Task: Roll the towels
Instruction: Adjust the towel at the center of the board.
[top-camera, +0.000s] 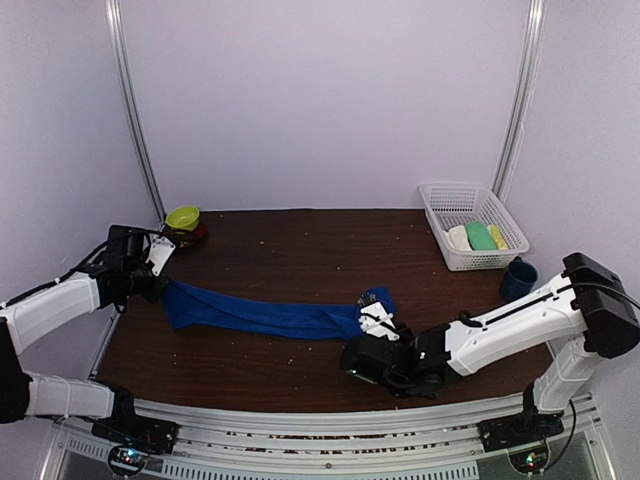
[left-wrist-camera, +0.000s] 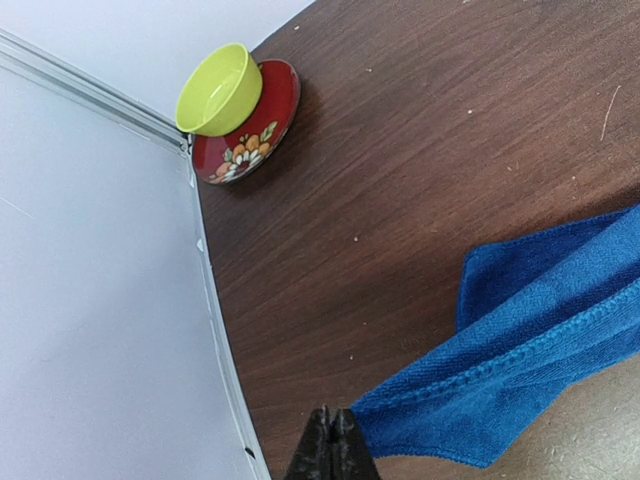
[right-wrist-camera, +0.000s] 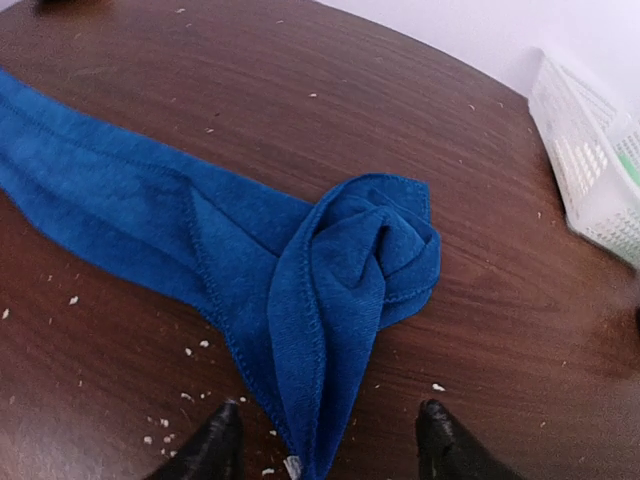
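Right gripper (right-wrist-camera: 330, 410) agape — blue towel (right-wrist-camera: 300, 270) between

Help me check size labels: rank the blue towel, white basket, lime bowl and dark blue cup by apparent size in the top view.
1. blue towel
2. white basket
3. lime bowl and dark blue cup look alike; the cup sits nearer the camera, so I won't rank them.

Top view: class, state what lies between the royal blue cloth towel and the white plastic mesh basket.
Bare dark wooden tabletop, between towel and basket, shown in the top view.
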